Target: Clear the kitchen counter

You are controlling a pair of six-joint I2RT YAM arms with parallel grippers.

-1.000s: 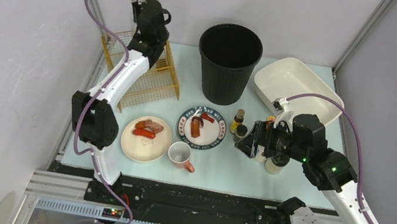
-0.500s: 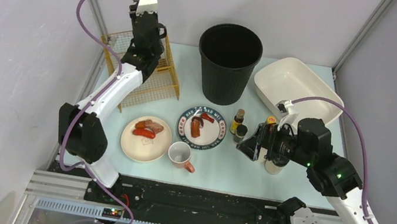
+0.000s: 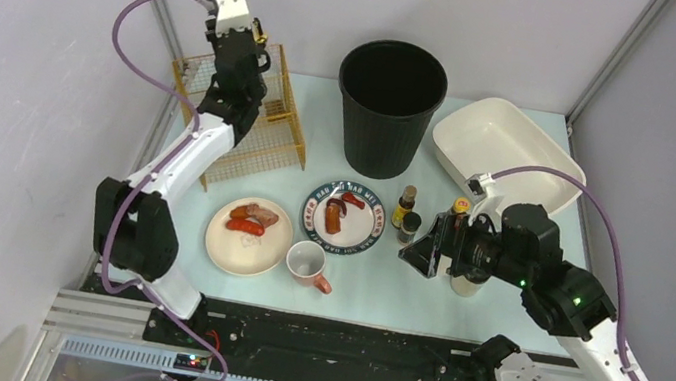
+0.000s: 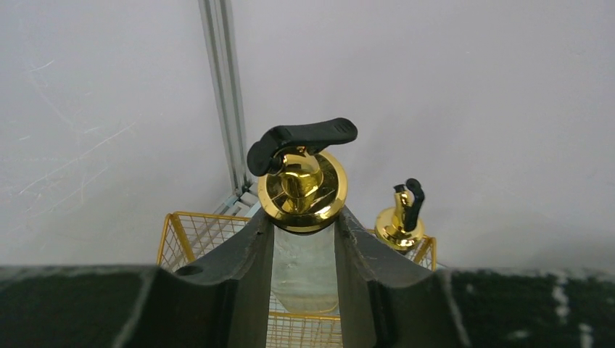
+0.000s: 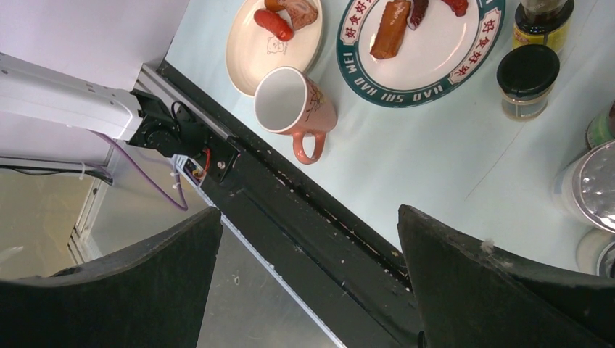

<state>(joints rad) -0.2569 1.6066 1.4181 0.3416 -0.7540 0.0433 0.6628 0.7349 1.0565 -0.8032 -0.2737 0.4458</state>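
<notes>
Kitchen counter (image 3: 379,293): pale mint top filling the middle of the overhead view, with the black rail along its 6 o'clock edge.
Left gripper (image 4: 304,221): pinching a clear pump bottle (image 4: 302,185) just under its gold collar, one finger on each side and the black spout pointing sideways. It hangs over the wire basket (image 3: 265,144) at 10 o'clock. Whether the bottle's base touches the wire cannot be told.
Second pump bottle (image 4: 400,221): upright at the basket's far side, apart from the held one.
Right gripper (image 5: 308,217): jaws spread wide with nothing between them, high over the counter at 4 o'clock.
Condiments: a sauce bottle (image 3: 405,204) and a dark-lidded jar (image 3: 410,225) stand below those open fingers.
Black bin (image 3: 389,107): at 12 o'clock.
White basin (image 3: 503,144): at 2 o'clock.
Patterned plate (image 3: 311,209): near centre – sausage pieces on it.
Cream plate (image 3: 244,247): at 7 o'clock, holding more sausage.
Mug (image 3: 308,264): just beside both plates, towards 6 o'clock.
</notes>
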